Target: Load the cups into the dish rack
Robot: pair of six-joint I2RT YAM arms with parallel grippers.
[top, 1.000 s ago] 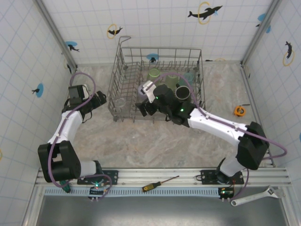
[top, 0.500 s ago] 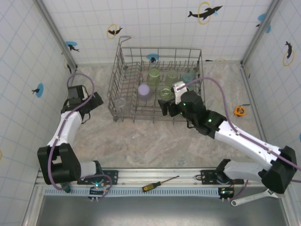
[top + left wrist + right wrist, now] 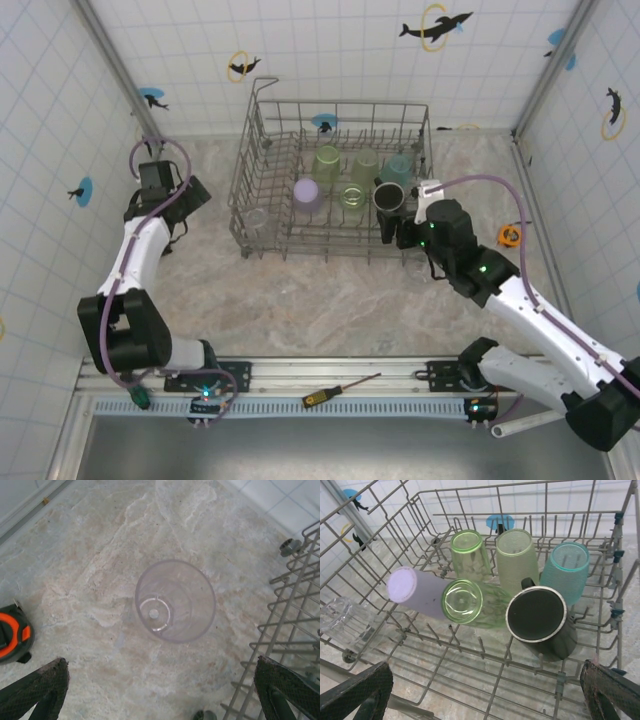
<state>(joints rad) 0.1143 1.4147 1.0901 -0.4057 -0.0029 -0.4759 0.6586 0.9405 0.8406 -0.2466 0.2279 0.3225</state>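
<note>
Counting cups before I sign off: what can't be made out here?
Top view: clear cup in the dish rack, nearly lost among wires.
Left wrist: orange object, cut by left edge.
Right wrist: part of the teal cup, hidden behind black mug.

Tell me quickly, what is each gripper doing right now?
Left gripper: open, empty, over a clear plastic tumbler.
Right gripper: open, empty, facing the grey wire dish rack.
</note>
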